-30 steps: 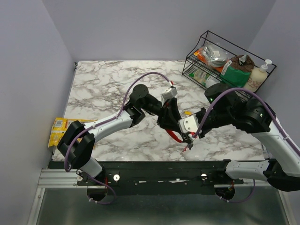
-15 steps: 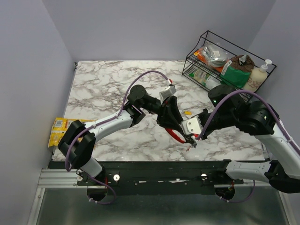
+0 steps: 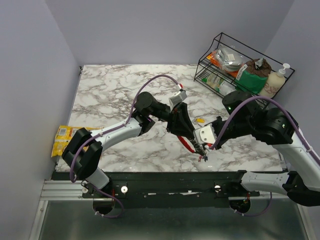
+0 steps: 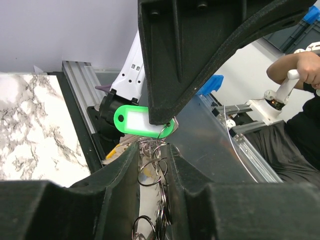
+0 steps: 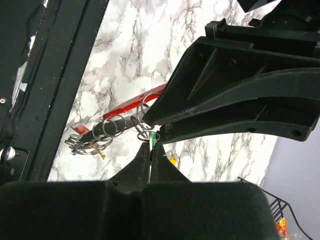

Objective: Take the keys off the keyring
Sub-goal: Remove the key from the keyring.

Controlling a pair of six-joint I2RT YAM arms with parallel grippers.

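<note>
A white marble table (image 3: 110, 95) fills the overhead view, with two robot arms meeting above its near middle. The left arm (image 3: 120, 131) stretches from its base at the near left corner, forearm low and angled to the right, wrist bent so its tool points down toward the near edge. The right arm (image 3: 272, 127) rises from the near right corner, arches high at the elbow and folds back leftward, wrist tipped down to face the other arm. A black wire rack (image 3: 220, 40) of packets stands at the far right corner with a pump bottle (image 3: 276, 80) beside it, and a yellow snack packet (image 3: 62, 140) lies at the table's left edge.

The keyring (image 5: 131, 106), a bunch of silver metal rings, is lifted above the marble between the two tools, slanting down from the left gripper (image 4: 152, 147). That pincer's fingers stand narrowly apart with wire split rings (image 5: 116, 126) in the gap (whether they actually pinch the rings cannot be told).

The right gripper (image 5: 151, 150) is pressed closed on one end of the green-tagged key (image 4: 142, 120), which hangs by its ring just above the left fingertips. A small yellow key tag (image 3: 200, 120) lies on the marble just behind the grippers.
</note>
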